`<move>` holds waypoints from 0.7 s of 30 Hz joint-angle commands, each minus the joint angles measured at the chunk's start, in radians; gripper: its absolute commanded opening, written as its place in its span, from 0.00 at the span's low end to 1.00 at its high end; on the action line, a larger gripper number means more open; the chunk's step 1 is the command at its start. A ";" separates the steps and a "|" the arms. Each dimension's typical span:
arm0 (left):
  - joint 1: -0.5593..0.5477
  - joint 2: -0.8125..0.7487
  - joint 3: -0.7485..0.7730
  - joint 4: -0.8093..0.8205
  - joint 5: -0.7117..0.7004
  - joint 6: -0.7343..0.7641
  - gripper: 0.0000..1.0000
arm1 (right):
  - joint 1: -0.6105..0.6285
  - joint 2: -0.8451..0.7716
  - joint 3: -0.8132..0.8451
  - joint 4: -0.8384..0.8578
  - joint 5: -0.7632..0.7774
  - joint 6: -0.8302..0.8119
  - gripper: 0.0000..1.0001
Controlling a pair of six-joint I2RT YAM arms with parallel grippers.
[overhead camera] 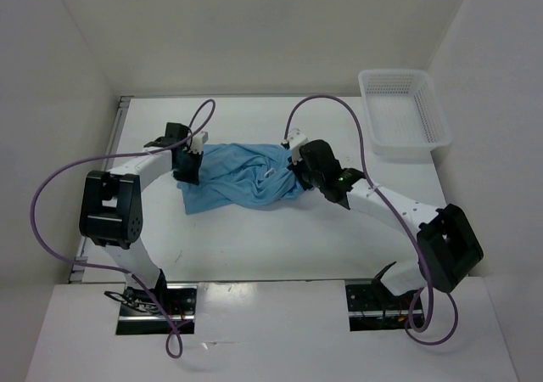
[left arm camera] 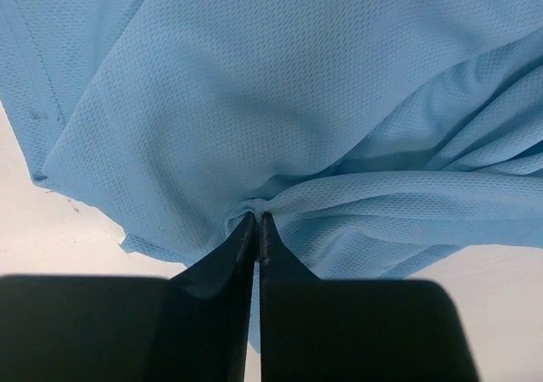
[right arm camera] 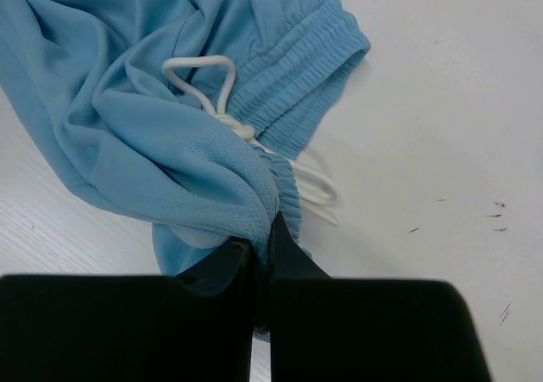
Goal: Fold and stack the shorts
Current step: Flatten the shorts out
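Around me on the white table (overhead camera: 254,246) there is little: one white mesh basket (overhead camera: 397,73) at about 1 o'clock in the overhead view, well apart from the cloth, and two purple cables (overhead camera: 51,187) looping off my two arms. Nothing lies between my grippers except the fabric itself.

One pair of light blue shorts (overhead camera: 242,178) lies crumpled at the table's middle, its long axis running from 9 o'clock to 3 o'clock across the overhead view, the 9 o'clock end sitting slightly nearer to me. The gathered waistband (right arm camera: 305,68) and its single white drawstring (right arm camera: 199,64) are at the 3 o'clock end; a flat hemmed edge is at the 9 o'clock end.

My left gripper (left arm camera: 256,221) is pinched tight on a small pucker of the cloth near that hemmed end, jaws pressed together with fabric bunched at the tips. My right gripper (right arm camera: 259,233) is clamped on a fold right beside the waistband, the drawstring loop lying just beyond its tips at 12 o'clock in its wrist view.
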 commanded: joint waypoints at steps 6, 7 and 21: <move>0.009 -0.019 0.005 -0.048 0.063 0.004 0.00 | -0.037 -0.040 -0.014 0.076 0.005 0.023 0.00; 0.020 -0.031 0.044 -0.048 0.075 0.004 0.00 | -0.066 -0.030 -0.014 0.087 0.005 0.034 0.00; 0.170 0.059 1.046 -0.051 -0.012 0.004 0.00 | -0.249 0.382 0.968 -0.033 0.192 -0.110 0.00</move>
